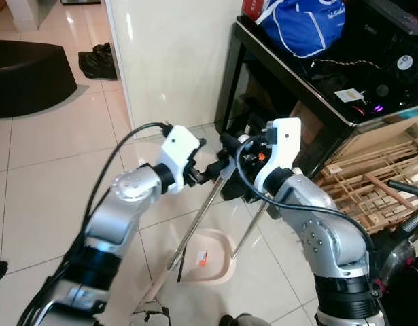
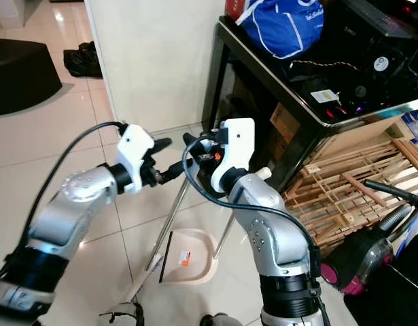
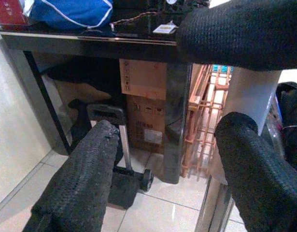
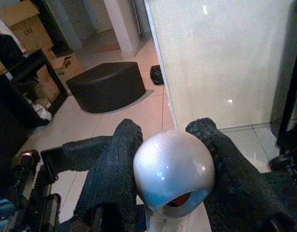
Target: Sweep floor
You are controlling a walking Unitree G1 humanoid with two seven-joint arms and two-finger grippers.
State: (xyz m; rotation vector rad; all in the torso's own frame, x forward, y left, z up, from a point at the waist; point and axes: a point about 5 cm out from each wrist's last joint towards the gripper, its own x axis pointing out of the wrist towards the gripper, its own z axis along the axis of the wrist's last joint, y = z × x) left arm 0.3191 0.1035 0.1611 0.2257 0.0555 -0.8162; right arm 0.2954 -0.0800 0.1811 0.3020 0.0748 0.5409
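Both silver arms were raised in front of the robot above a floor of pale glossy tiles [image 1: 45, 197]. The left gripper [image 1: 210, 168] stood open beside the upper end of a thin silver metal broom handle [image 1: 195, 227]; in the left wrist view the shaft passed outside the two black fingers [image 3: 76, 183]. This handle slanted down toward the robot's left, ending near the lower edge of the left eye view, where the broom head was too cut off to make out.

The right gripper [image 1: 237, 151] was clamped on a rounded silver knob [image 4: 173, 166], the cap of the same broom handle. In the right wrist view its fingers [image 4: 117, 169] pressed against both sides of the knob. A second thin metal rod ran down to a pale pink plastic dustpan [image 1: 212, 261] lying flat on the tiles between the two arms, with a small orange-and-white scrap [image 1: 202, 259] resting inside it.

Behind the grippers stood a cream wall panel [image 1: 175, 61] and, to its right, a black glossy table [image 1: 290, 81] carrying a blue bag [image 1: 304, 24]. A light wooden slatted rack [image 1: 372, 187] leaned beside the table. A dark round-cornered ottoman [image 1: 25, 75] sat well apart at the far left.
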